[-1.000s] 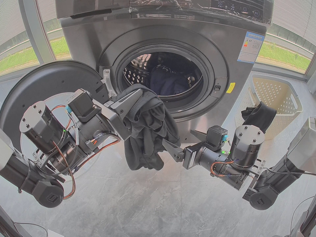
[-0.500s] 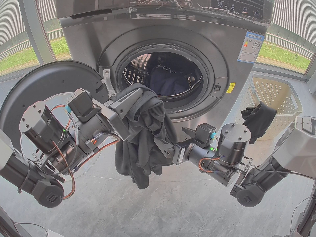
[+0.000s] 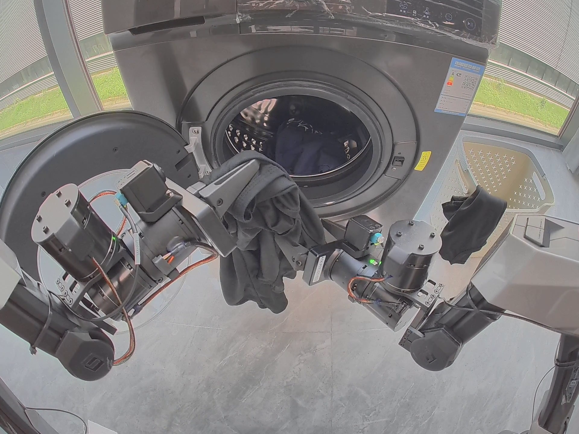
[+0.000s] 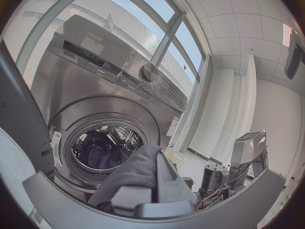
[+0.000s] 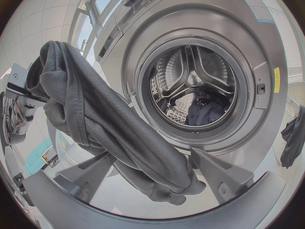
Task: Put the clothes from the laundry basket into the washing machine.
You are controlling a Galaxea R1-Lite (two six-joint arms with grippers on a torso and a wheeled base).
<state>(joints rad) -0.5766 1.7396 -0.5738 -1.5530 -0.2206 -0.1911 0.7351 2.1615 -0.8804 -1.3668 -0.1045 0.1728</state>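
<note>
Dark garment (image 3: 265, 242) hangs from left hand (image 3: 248, 179), which grips it, just before washing machine (image 3: 386, 91) opening. Right hand (image 5: 151, 155) open around lower fold; better close there, then lift tail over rim together.

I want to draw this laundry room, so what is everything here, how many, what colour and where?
washing machine: one, grey, straight ahead, door swung open to the left
blue clothes: one heap, dark blue, inside the drum
laundry basket: one, cream, right of the machine
black garment: one, black, draped over the basket's rim
grey garment: one, dark grey, hanging before the machine's opening
left gripper: one, grey, shut on the grey garment's top
right gripper: one, grey, open, fingers either side of the hanging garment
</note>
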